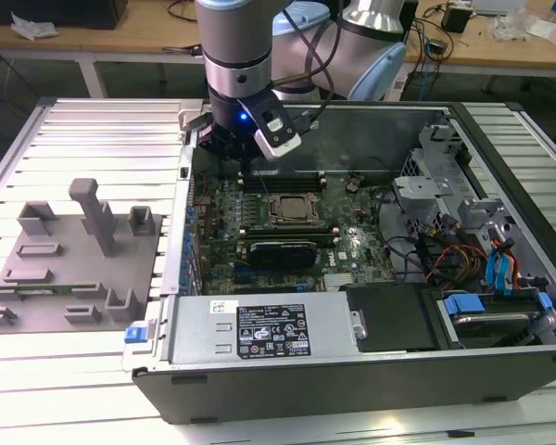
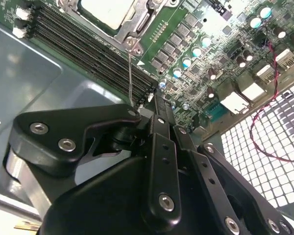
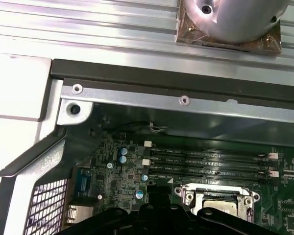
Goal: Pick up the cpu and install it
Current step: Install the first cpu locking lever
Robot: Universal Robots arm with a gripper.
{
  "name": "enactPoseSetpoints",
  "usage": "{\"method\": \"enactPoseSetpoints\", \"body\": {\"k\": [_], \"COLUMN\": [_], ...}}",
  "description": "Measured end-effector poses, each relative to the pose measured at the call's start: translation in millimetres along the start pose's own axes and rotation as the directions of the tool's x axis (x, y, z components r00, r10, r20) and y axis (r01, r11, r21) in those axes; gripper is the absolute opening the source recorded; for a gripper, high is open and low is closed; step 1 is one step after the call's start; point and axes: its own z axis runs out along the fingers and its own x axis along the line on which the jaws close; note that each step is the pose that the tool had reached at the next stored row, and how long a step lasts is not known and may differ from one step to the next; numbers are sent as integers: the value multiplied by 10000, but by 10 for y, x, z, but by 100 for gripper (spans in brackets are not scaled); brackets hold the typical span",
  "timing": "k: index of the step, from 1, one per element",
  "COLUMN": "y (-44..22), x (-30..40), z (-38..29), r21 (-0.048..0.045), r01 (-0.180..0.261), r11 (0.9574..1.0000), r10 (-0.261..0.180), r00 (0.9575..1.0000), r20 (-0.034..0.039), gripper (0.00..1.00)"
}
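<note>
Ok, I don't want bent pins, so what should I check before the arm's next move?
1. The cpu lies inside the frame: ok, its silver top shows there in both wrist views.
2. The cpu sits flat: cannot tell.
3. The gripper is off the cpu: ok, it hangs at the end of the memory slots, apart from the frame.
4. The thin rod by the gripper is latched: cannot tell.
5. The gripper is empty: ok, it is shut on nothing.
</note>
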Motion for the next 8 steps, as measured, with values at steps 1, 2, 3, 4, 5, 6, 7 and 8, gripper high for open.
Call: {"method": "enactPoseSetpoints", "body": {"k": [1, 2, 3, 4, 5, 6, 7, 8], "y": [0, -1, -1, -2, -3, -4, -4, -4], "x": [0, 0, 0, 0, 0, 1, 1, 1], "z": [3, 5, 7, 9, 11, 15, 17, 19], "r21": [-79, -182, -280, -393, -461, -558, -597, -629], "r01": [-3, -7, -10, -14, -16, -19, -21, -22], "r11": [10000, 9998, 9996, 9992, 9989, 9984, 9982, 9980], "r10": [4, 8, 11, 16, 18, 22, 24, 26], "r00": [10000, 10000, 10000, 10000, 10000, 10000, 10000, 10000], "r20": [10, 19, 28, 39, 46, 55, 58, 62], "gripper": [11, 11, 11, 11, 11, 11, 11, 11]}}
